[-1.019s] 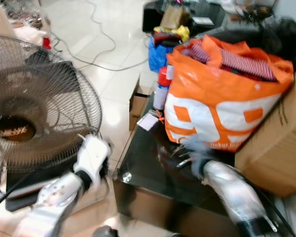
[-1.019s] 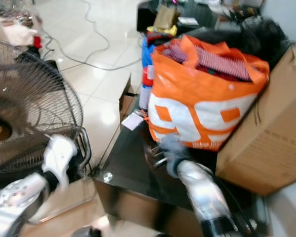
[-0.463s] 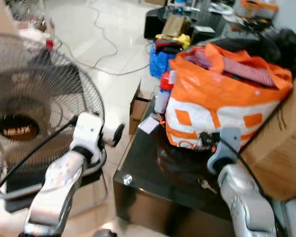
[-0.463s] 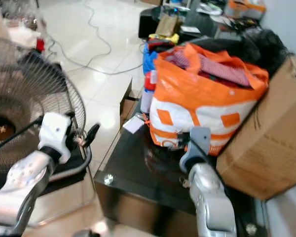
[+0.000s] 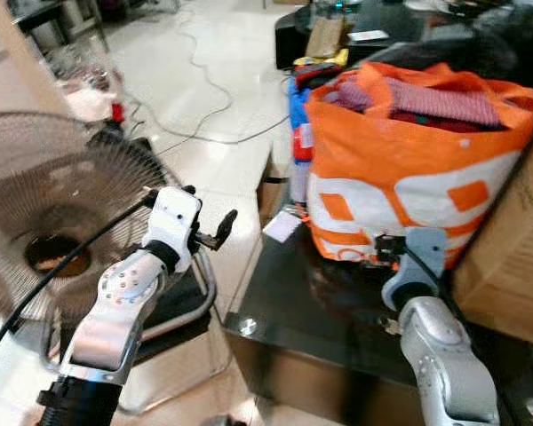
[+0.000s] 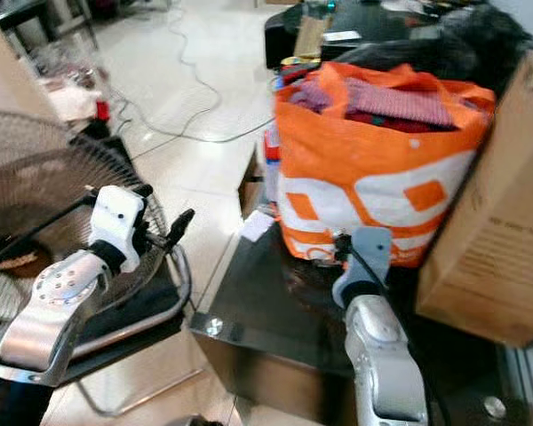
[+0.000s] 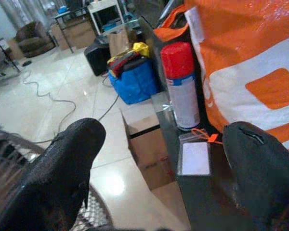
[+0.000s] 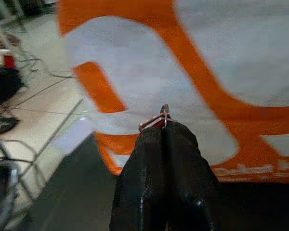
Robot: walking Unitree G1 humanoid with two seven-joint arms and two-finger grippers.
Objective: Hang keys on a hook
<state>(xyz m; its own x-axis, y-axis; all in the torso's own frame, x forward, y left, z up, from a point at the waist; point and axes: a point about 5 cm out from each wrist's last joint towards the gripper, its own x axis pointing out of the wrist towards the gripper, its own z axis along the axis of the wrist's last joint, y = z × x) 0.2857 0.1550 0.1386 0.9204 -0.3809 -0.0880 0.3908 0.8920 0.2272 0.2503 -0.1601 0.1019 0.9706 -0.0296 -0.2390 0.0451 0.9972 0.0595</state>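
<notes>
The right gripper (image 8: 164,132) is pinched closed on a thin metal key ring (image 8: 154,120), just before the orange-and-white plastic bag (image 5: 409,169) on the black glass table (image 5: 329,311). At nine o'clock the left gripper (image 7: 159,159), fingers spread wide and empty, faces a red-capped spray can (image 7: 183,86) beside the grey wire fan (image 5: 44,204).

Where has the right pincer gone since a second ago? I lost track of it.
Yes. The right pincer rose from the black table up against the orange bag, shut on a key ring.
</notes>
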